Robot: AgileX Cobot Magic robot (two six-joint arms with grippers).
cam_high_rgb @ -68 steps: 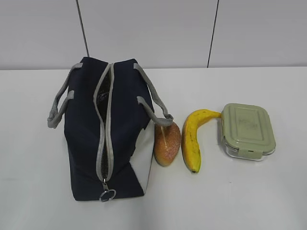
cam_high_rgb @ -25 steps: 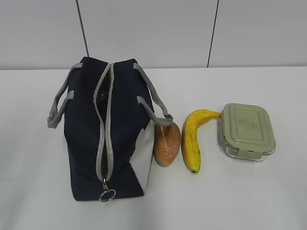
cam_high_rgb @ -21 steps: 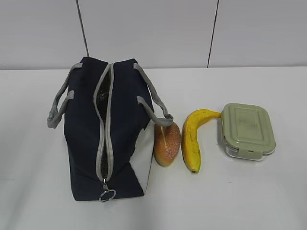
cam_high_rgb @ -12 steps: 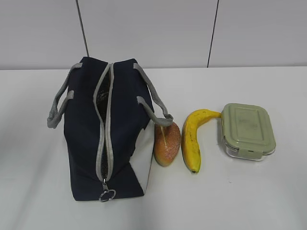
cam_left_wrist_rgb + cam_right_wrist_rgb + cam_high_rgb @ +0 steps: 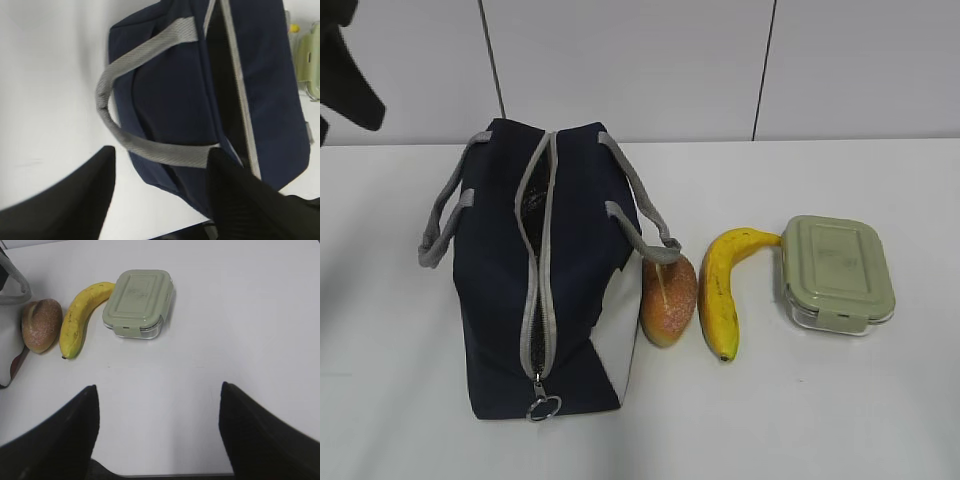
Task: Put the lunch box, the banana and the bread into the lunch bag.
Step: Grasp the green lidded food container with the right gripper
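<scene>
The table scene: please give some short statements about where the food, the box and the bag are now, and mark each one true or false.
1. The bread lies between the lunch bag and the banana. True.
2. The lunch box has its lid off. False: the green lid is on it.
3. The banana is already inside the lunch bag. False: it lies on the table, beside the bread.
4. The left gripper is open and holds nothing. True.
5. The right gripper grips the lunch box. False: it is open, apart from the box.
</scene>
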